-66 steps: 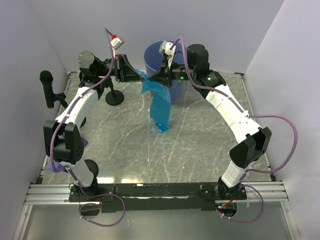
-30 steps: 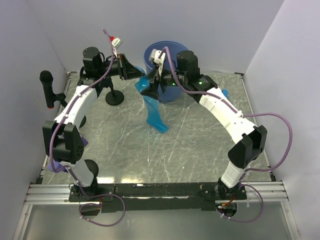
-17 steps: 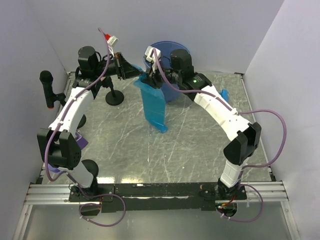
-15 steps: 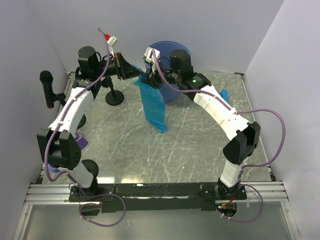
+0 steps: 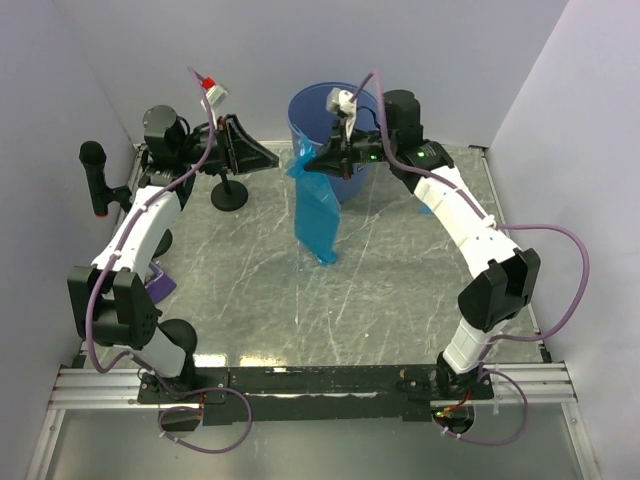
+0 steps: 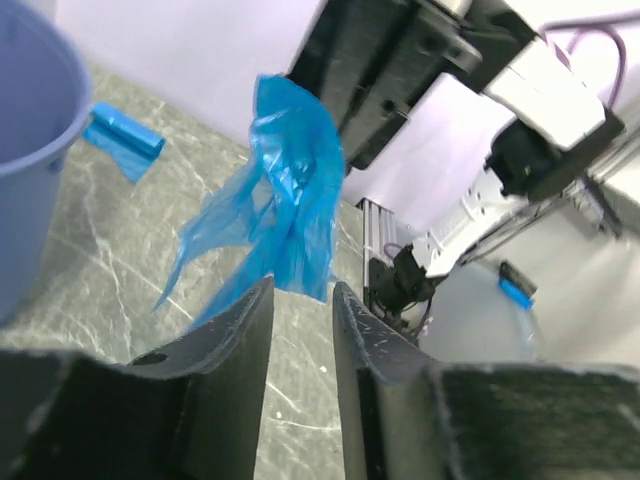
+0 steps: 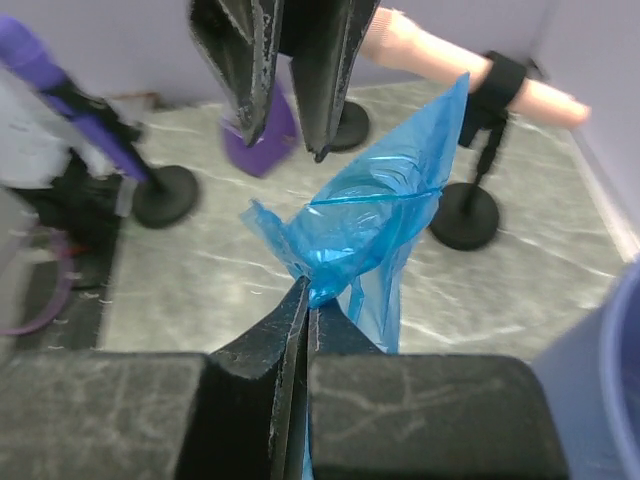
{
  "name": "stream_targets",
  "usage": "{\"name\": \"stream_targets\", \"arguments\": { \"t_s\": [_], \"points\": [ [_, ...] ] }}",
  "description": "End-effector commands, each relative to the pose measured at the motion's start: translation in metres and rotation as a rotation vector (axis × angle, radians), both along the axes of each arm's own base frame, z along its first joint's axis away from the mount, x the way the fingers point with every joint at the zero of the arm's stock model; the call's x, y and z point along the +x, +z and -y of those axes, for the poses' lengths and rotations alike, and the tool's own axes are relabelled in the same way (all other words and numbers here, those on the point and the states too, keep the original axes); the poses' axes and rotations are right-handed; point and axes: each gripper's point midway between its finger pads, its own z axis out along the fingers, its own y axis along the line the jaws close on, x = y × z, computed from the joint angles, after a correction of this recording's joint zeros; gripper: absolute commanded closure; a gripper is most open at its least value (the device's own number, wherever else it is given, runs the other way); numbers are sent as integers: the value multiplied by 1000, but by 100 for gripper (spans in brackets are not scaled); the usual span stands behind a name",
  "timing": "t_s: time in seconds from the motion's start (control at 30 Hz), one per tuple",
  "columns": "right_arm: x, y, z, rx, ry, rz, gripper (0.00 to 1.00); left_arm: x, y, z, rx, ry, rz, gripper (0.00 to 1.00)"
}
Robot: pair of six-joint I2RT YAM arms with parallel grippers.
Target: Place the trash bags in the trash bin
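From above, the right gripper [image 5: 322, 160] is clenched on the top of a trash bag [image 5: 318, 205]. The bag's long axis runs down-frame, just below the trash bin [image 5: 325, 105], so the drop point probably lies up-frame. The left gripper [image 5: 268, 160] sits just left of the bag.

On the left wrist view, the left gripper [image 6: 300, 300] is parted and grips nothing. The bag [image 6: 290, 200] dangles beyond it (bin wall [image 6: 30, 150] at the left edge).

On the right wrist view, the right gripper [image 7: 303, 295] pinches the film [image 7: 370, 225].

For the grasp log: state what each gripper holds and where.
Right gripper pinches the trash bag by its bunched top end; the rest hangs down. Left gripper is open, holding nothing.
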Motion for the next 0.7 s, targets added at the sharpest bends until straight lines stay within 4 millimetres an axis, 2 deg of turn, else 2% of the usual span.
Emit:
{"name": "stream_targets", "arguments": {
  "t_s": [0.0,0.1,0.27,0.37,0.43,0.47,0.53,0.6,0.67],
  "points": [
    [-45,32,3,108,181,-27,100,-30,31,3,-13,-74,270,68],
    [-51,36,2,129,216,-44,100,-26,42,13,-11,-43,347,68],
    [-54,42,1,153,235,-86,98,-28,42,30,48,-69,506,72],
    [-52,43,1,157,221,-93,98,-34,43,37,48,-96,519,80],
    [-51,43,1,157,213,-92,98,-35,42,40,66,-88,555,91],
    [-52,43,1,156,213,-92,98,-38,39,43,81,-92,579,92],
    [-52,43,1,157,207,-91,97,-42,38,48,100,-106,636,86],
    [-52,42,0,156,209,-93,97,-45,37,52,107,-114,646,70],
    [-54,42,-1,153,210,-93,97,-47,37,54,105,-116,662,62]
  ]
}}
